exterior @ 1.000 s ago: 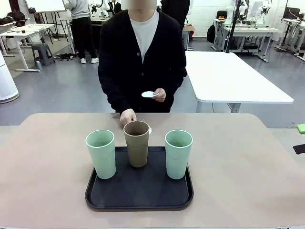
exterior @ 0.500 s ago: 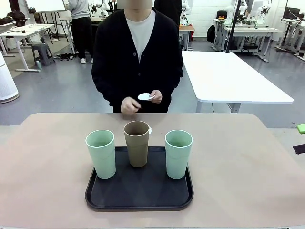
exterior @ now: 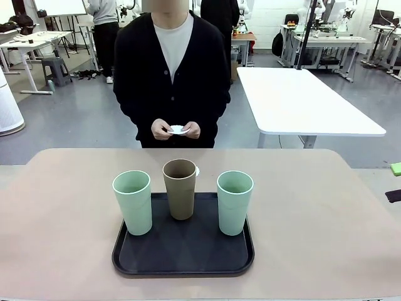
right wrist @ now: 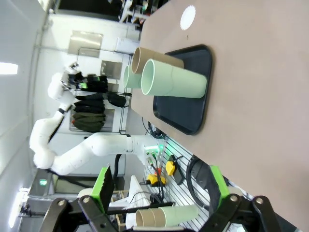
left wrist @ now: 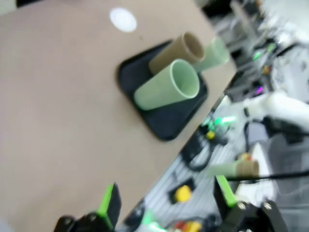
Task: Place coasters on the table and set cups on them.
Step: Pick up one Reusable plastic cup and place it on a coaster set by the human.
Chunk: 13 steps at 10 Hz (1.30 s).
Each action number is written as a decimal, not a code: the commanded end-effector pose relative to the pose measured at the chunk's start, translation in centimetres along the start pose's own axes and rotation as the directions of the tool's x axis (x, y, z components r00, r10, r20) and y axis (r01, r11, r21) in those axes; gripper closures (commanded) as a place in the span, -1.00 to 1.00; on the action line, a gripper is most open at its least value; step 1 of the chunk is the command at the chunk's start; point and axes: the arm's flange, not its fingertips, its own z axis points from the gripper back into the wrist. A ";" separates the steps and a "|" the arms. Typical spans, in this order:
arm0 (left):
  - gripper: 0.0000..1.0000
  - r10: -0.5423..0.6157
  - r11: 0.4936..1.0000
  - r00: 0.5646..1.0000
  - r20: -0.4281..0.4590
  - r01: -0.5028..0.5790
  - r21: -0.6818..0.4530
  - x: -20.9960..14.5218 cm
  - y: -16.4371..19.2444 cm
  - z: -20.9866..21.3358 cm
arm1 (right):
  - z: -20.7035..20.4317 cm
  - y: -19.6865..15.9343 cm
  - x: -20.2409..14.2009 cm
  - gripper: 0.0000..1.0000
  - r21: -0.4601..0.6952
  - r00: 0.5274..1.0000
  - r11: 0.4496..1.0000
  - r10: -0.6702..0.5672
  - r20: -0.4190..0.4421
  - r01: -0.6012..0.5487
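Three cups stand on a black tray: a mint one on the left, a brown one in the middle, a mint one on the right. One white coaster lies on the table just behind the brown cup, mostly hidden there; it is plain in the wrist views. The person holds more coasters in both hands at the far edge. My left gripper is open, well away from the tray. My right gripper is open at the table's right edge.
A large white table stands behind the person on the right. In the right wrist view my left arm shows beyond the tray. Wide bare tabletop lies on both sides of the tray.
The person's hand has lifted off the table behind the brown cup and joined the other hand on the held coasters. The person has shifted a little to the left. My left arm is moving; my right arm is still.
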 end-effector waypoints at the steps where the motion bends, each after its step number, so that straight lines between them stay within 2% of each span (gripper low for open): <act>1: -1.00 -0.132 0.981 0.985 -0.110 0.146 0.131 3.3 0.6 -1.4 | -0.1 0.0 0.0 -1.00 0.010 1.000 1.000 0.001 0.001 -0.001; 3: -1.00 -0.219 0.927 0.938 -0.268 0.286 0.242 7.1 0.1 -4.9 | -0.1 0.0 0.0 -1.00 0.010 1.000 1.000 0.001 0.001 -0.001; 5: -1.00 -0.256 0.848 0.882 -0.395 0.402 0.346 8.9 -0.2 -9.1 | -0.1 0.0 0.0 -1.00 0.010 1.000 1.000 0.001 0.001 -0.001; 7: -1.00 -0.256 0.823 0.827 -0.500 0.458 0.336 10.1 -0.8 -12.7 | -0.1 0.0 0.0 -1.00 0.010 1.000 1.000 0.001 0.001 -0.001; 8: -1.00 -0.258 0.823 0.806 -0.532 0.472 0.315 10.2 -1.0 -13.7 | -0.1 0.0 0.0 -1.00 0.010 1.000 1.000 0.001 0.001 -0.001; 9: -1.00 -0.277 0.836 0.808 -0.520 0.470 0.284 9.8 -1.4 -14.1 | -0.1 0.0 0.0 -1.00 0.010 1.000 1.000 0.001 0.001 -0.001; 13: -1.00 -0.284 0.827 0.816 -0.504 0.474 0.302 10.3 -1.0 -13.3 | -0.1 0.0 0.0 -1.00 0.010 1.000 1.000 0.001 0.001 -0.001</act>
